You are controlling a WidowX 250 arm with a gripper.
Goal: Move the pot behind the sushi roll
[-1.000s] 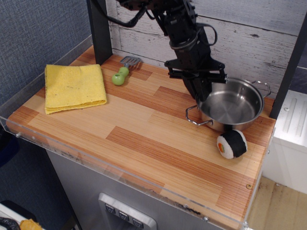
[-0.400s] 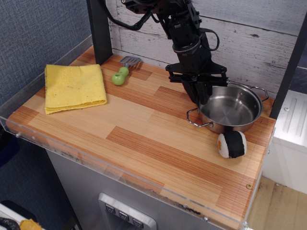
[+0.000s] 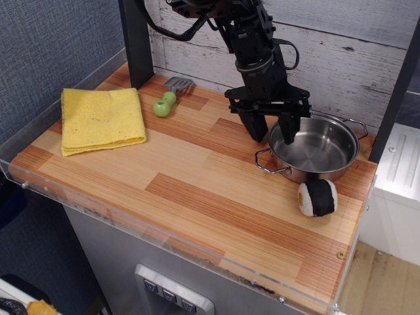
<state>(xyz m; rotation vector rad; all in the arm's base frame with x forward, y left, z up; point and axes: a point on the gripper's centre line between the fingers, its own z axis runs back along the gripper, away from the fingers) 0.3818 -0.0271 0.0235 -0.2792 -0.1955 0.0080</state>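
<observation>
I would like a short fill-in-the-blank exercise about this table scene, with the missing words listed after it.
1. The sushi roll lies in front of the steel ____.
2. The gripper has its fingers spread ____ over the rim of the pot.
3. The folded cloth on the left is ____ in colour.
4. The spatula has a ____ handle.

Missing words: pot; open; yellow; green

Your layout: pot at the table's right rear, sushi roll in front of it.

You have the pot (image 3: 317,149) directly behind the sushi roll (image 3: 317,197), near it, on the table (image 3: 197,197). The gripper (image 3: 272,132) straddles the pot's left rim. Far left lies the cloth (image 3: 102,119); the spatula (image 3: 168,96) lies behind and right of it.
</observation>
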